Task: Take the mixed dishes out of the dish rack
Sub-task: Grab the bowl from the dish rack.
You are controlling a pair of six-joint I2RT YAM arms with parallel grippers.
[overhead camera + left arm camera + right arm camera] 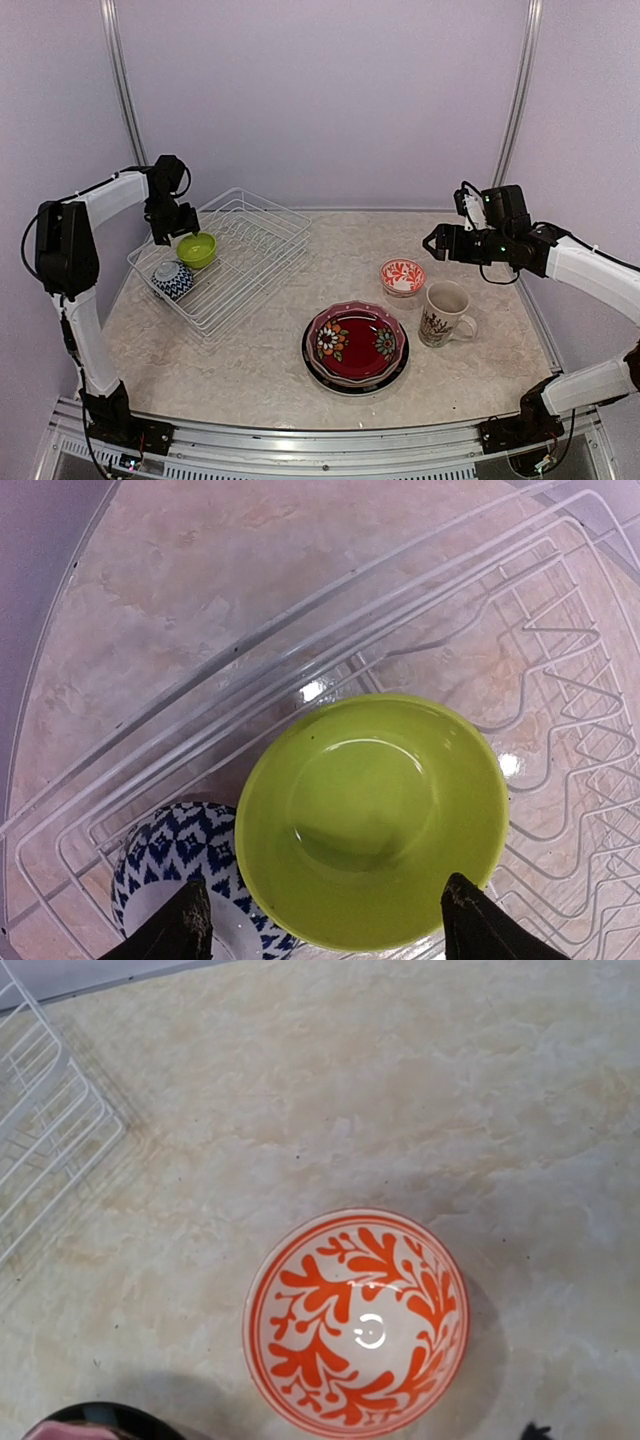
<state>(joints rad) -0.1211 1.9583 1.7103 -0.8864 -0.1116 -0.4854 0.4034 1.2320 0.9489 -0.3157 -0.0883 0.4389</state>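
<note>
The white wire dish rack (262, 228) stands at the back left of the table. In it sit a lime green bowl (197, 250) and a blue-white bowl (172, 280). My left gripper (185, 233) hangs over the green bowl (370, 810), open, with one finger on each side. The left finger (180, 930) is over the blue-white bowl (165, 845) and the right one is at the green rim. A red-white bowl (402, 275), a cream mug (442, 312) and stacked plates (356, 345) rest on the table. My right gripper (431, 241) hovers open to the right of the red-white bowl (355, 1320).
A corner of the rack (40, 1130) shows at the left of the right wrist view. The plate stack's dark rim (90, 1425) shows at its bottom left. Purple walls close in the back and sides. The mug stands just right of the plates.
</note>
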